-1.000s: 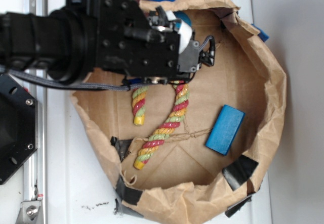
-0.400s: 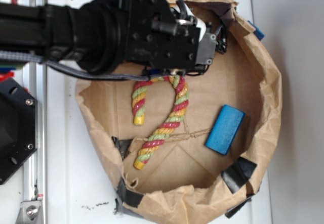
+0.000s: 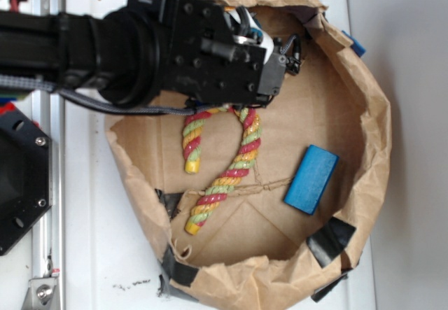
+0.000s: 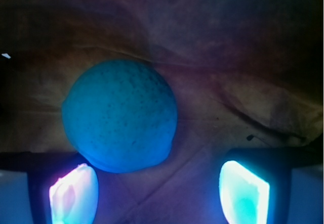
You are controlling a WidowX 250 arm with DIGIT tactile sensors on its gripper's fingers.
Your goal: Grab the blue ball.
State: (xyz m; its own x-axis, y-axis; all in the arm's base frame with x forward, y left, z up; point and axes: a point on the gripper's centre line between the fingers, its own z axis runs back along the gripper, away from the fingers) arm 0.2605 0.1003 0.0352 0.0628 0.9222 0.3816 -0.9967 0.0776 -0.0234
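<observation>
One blue ball [image 4: 119,115] is showing, and only in the wrist view. One blue rectangular block [image 3: 311,179] is lying in the single brown paper basin [image 3: 371,149], along with one twisted red, yellow and green rope [image 3: 234,163]. One black gripper [image 3: 283,51] is hanging over it, its two fingertips [image 4: 73,193] glowing.

Black screw-studded arm [image 3: 140,51], grey cable [image 3: 140,108]

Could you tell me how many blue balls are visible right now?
1: the blue ball lies on brown paper just ahead of the open hand; the arm hides it in the exterior view.
</observation>
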